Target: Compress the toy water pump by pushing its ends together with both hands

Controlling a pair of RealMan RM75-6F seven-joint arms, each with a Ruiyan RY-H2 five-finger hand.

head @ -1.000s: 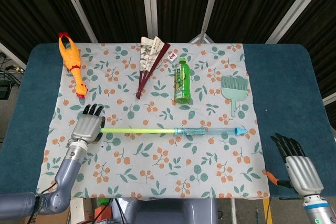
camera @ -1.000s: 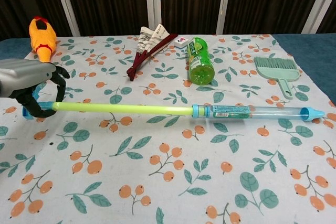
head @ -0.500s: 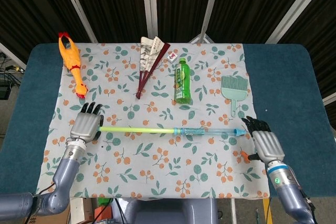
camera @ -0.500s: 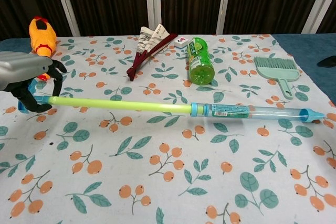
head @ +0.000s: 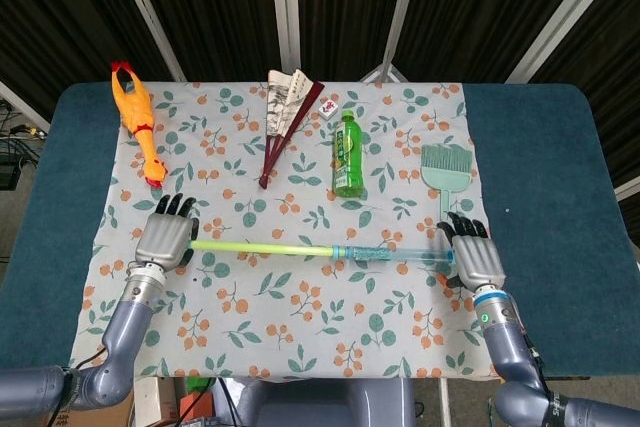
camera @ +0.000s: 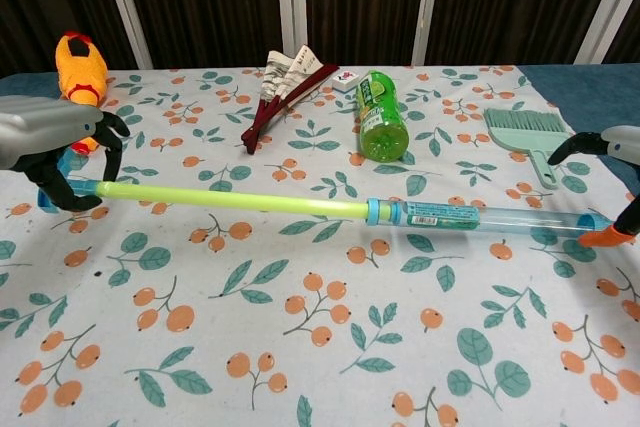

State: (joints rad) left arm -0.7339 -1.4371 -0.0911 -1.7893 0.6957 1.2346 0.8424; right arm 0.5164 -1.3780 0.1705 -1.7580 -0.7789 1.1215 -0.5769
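The toy water pump [head: 320, 249] lies across the floral cloth, fully extended. Its yellow-green rod [camera: 230, 200] points left and its clear blue barrel [camera: 480, 219] points right. My left hand [head: 166, 240] grips the blue handle end, with dark fingers [camera: 50, 187] curled around it in the chest view. My right hand [head: 474, 258] is at the nozzle end and covers the tip in the head view. In the chest view my right hand [camera: 610, 182] has its fingers spread above the nozzle and its orange thumb tip just beside it.
A yellow rubber chicken [head: 136, 119] lies at the far left. A folded fan [head: 284, 112], a green bottle [head: 347, 155] and a teal brush [head: 446, 173] lie behind the pump. The cloth [head: 300, 317] covers a blue table [head: 560, 177].
My right hand has come in from the table's right front edge to the pump's nozzle end. My left hand has kept its hold on the handle, shifting only slightly.
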